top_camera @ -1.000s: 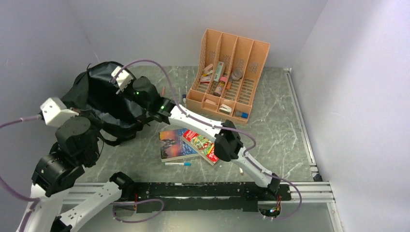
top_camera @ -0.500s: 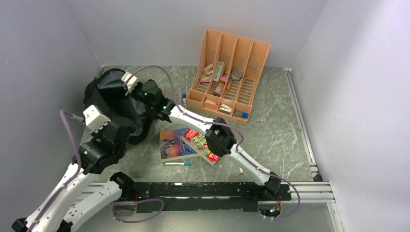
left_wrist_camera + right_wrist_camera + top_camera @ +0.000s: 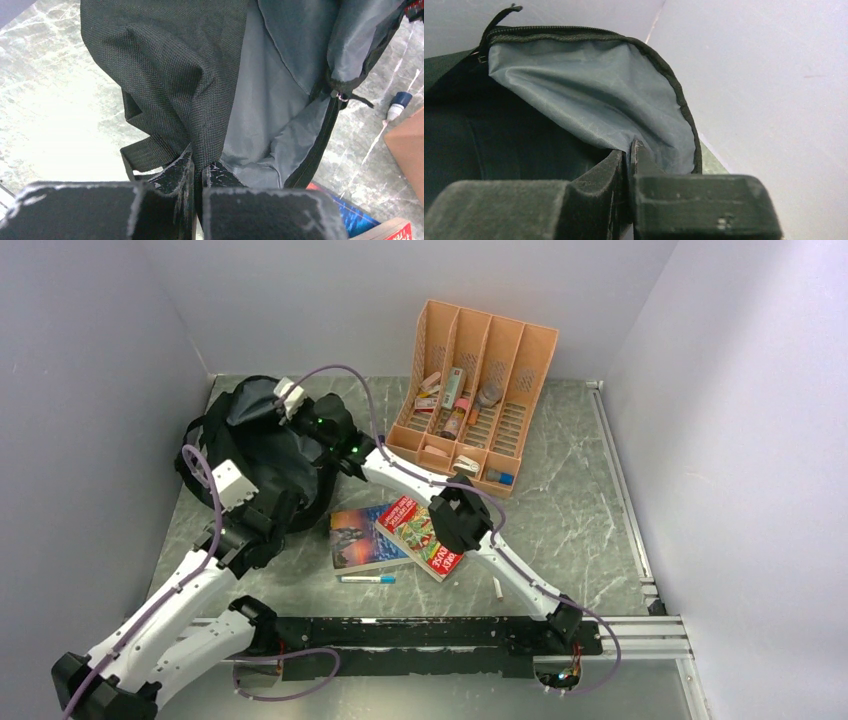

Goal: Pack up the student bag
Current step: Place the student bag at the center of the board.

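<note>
The student bag [image 3: 250, 445] is a soft black backpack at the far left of the table, its mouth open and its grey lining [image 3: 280, 110] showing. My left gripper [image 3: 197, 162] is shut on the bag's black fabric edge at its near side. My right gripper [image 3: 629, 150] is shut on the grey-lined flap [image 3: 589, 95] at the bag's far side and holds it up. In the top view the left gripper [image 3: 268, 502] and the right gripper [image 3: 312, 432] sit at opposite sides of the opening.
Two books [image 3: 395, 535] lie on the table right of the bag, with a pen [image 3: 368, 579] in front of them. An orange slotted organizer [image 3: 470, 400] with small items stands at the back. A marker [image 3: 398, 102] lies near it. Walls close in left and behind.
My left arm has swung down and forward, bringing its gripper low at the bag's near edge. The bag has shifted right and away from the left wall, and the right gripper has moved right with it.
</note>
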